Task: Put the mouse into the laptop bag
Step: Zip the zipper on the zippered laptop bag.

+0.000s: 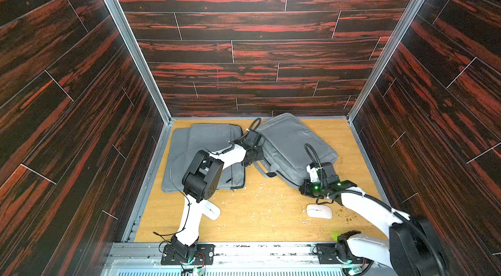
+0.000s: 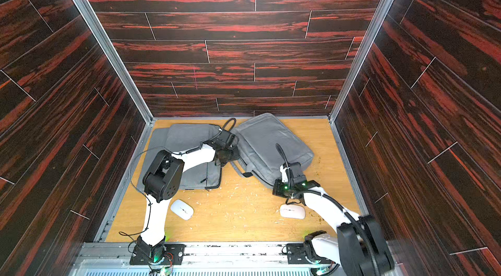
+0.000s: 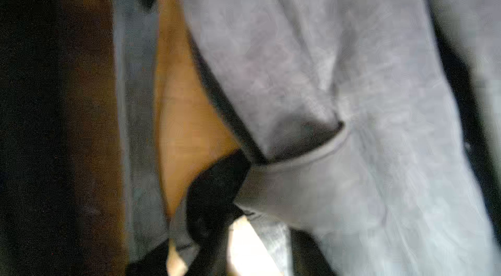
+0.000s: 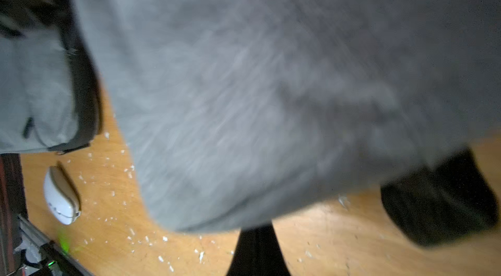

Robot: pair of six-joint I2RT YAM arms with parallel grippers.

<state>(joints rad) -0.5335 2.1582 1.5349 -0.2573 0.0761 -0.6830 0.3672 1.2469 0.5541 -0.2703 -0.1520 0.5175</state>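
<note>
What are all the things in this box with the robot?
left grey fabric laptop bag: one, grey, far left of table
right grey fabric laptop bag: one, grey, far middle, angled
white oval computer mouse: two, white, near side; second mouse by the right arm
pale scraps: many, whitish, scattered mid-table
wooden table: one, light brown, underneath
wood-pattern walls: three, dark red-black, around
robot arms: two, white and black; left arm, right arm
right fingers: black, on the right bag's near corner

Grey laptop bag; white mouse; tan table.
</note>
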